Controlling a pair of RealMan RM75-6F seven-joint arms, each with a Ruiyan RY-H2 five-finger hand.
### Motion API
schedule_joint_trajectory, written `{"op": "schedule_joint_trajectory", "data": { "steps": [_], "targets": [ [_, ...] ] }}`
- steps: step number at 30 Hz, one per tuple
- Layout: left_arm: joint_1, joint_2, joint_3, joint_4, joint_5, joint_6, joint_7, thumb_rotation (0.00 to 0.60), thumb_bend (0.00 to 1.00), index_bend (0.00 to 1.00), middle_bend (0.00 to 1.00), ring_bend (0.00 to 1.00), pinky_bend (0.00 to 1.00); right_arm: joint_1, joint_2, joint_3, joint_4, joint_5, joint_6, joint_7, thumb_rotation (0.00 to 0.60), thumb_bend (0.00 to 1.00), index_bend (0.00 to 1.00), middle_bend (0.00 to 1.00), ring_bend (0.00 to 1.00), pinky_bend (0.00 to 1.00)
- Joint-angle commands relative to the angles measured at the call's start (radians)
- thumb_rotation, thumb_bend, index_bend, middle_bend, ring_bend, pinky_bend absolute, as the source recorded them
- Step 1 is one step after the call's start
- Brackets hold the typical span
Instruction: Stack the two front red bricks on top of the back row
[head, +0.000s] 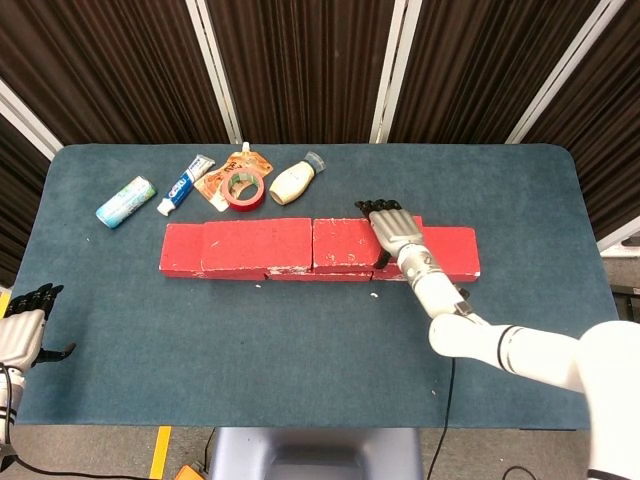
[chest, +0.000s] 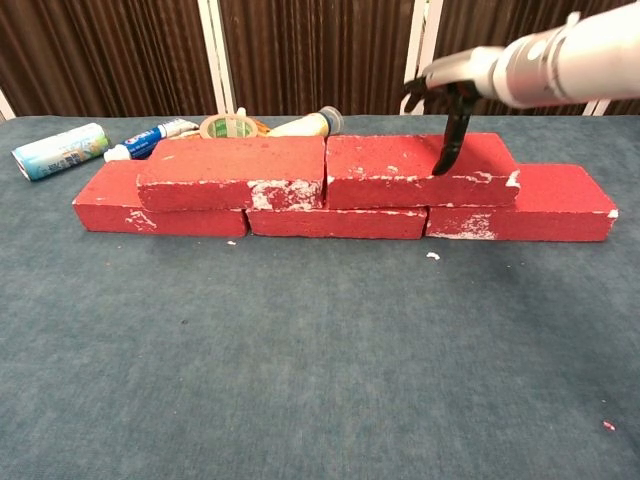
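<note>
Overhead, in the head view, the right hand (head: 395, 228) hovers flat over the right upper brick (head: 360, 243), fingers extended side by side and holding nothing. The left upper brick (head: 256, 245) lies beside it, both resting on the bottom row (head: 448, 252). The left hand (head: 22, 330) sits at the table's (head: 300, 340) left edge, fingers loosely apart and empty. In the chest view, the right hand (chest: 447, 90) is raised above the right upper brick (chest: 420, 170), one dark finger pointing down near its top. Tape (chest: 228, 127) and toothpaste (chest: 150, 138) lie behind.
</note>
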Motion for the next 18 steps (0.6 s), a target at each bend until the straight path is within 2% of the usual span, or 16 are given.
{"op": "schedule_joint_trajectory", "data": {
  "steps": [1,5,9,11,14,18],
  "targets": [
    [-0.001,-0.001,0.001,0.001,0.004,0.001,0.002,0.600,0.23,0.00,0.00,0.00,0.00,-0.039,0.101,0.030,-0.116,-0.057,0.049,0.038,0.600,0.00,0.13,0.16,0.03,0.00],
    [-0.001,-0.004,0.000,0.008,0.008,0.001,-0.003,0.600,0.23,0.00,0.00,0.00,0.00,-0.131,0.262,0.046,-0.328,-0.167,0.168,0.083,0.600,0.00,0.13,0.16,0.03,0.00],
    [0.000,-0.005,-0.004,0.008,0.024,0.012,-0.013,0.600,0.25,0.00,0.00,0.00,0.00,-0.269,0.394,0.002,-0.532,-0.366,0.345,0.089,0.600,0.00,0.12,0.16,0.03,0.00],
    [0.003,-0.001,-0.008,-0.001,0.041,0.026,-0.024,0.600,0.25,0.00,0.00,0.00,0.00,-0.363,0.432,-0.047,-0.610,-0.498,0.457,0.086,0.600,0.00,0.12,0.16,0.03,0.00],
    [0.006,0.007,-0.011,-0.013,0.063,0.047,-0.026,0.600,0.25,0.00,0.00,0.00,0.00,-0.506,0.442,-0.151,-0.657,-0.719,0.584,0.086,0.600,0.00,0.11,0.16,0.04,0.00],
    [0.014,0.013,-0.016,-0.032,0.082,0.080,-0.027,0.600,0.25,0.00,0.00,0.00,0.00,-0.687,0.373,-0.273,-0.591,-1.007,0.738,0.143,0.600,0.00,0.10,0.16,0.04,0.00]
  ]
}}
